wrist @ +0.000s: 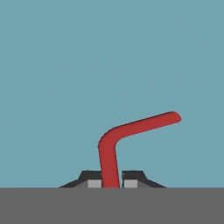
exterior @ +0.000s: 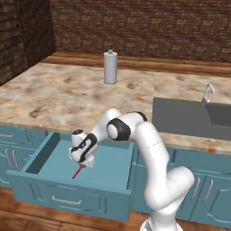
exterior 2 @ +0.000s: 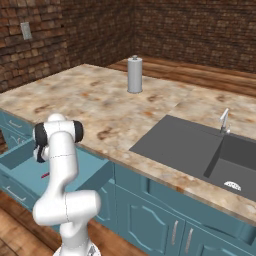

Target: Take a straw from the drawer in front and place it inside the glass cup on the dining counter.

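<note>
My hand (exterior: pixel 81 163) is closed tight on the straw (exterior: pixel 77 172) low inside the open drawer (exterior: pixel 67 187), gripping its long end so the bend clears.

The drawer (exterior: pixel 67 180) stands pulled open below the stone counter (exterior: pixel 67 97), its panelled front and silver bar handle (exterior: pixel 66 200) facing the camera. The white arm bends down from the lower right, and its gripper (exterior: pixel 82 165) hangs low inside the drawer. A thin red straw (exterior: pixel 77 172) slants down from under the gripper toward the drawer floor; whether the fingers are closed on it cannot be told from here. On the counter behind stands a tall grey-white cylinder (exterior: pixel 110 67) with a knob top. To the right lie a dark sink (exterior: pixel 194 118) and a silver tap (exterior: pixel 207 93). Teal cabinet doors (exterior: pixel 203 191) flank the drawer.
</note>
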Tool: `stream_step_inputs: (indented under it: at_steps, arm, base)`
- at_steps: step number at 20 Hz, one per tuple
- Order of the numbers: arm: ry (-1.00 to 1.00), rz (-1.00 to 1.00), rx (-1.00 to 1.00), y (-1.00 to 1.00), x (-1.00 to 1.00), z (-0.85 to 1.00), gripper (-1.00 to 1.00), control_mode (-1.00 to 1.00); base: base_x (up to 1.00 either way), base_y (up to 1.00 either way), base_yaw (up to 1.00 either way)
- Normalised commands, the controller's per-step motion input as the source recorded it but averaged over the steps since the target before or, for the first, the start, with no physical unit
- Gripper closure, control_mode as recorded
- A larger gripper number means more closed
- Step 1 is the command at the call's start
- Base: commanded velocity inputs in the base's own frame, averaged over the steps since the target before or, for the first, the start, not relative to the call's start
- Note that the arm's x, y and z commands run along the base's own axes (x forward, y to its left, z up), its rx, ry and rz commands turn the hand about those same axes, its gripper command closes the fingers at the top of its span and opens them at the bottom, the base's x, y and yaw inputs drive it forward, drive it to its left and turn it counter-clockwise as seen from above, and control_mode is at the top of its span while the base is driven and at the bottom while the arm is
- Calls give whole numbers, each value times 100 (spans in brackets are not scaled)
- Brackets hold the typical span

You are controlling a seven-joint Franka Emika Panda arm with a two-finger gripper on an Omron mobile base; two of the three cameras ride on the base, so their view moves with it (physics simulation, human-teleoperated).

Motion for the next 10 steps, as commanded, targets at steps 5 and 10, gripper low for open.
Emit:
stream_step_inputs:
  at_steps: [5,10]
  arm:
    - [-7,0,4,-6,-23,10,100,-100]
    - [-15,0,7,-9,-29,74,100,-100]
  base:
    - [0,0,0]
    - [0,0,0]
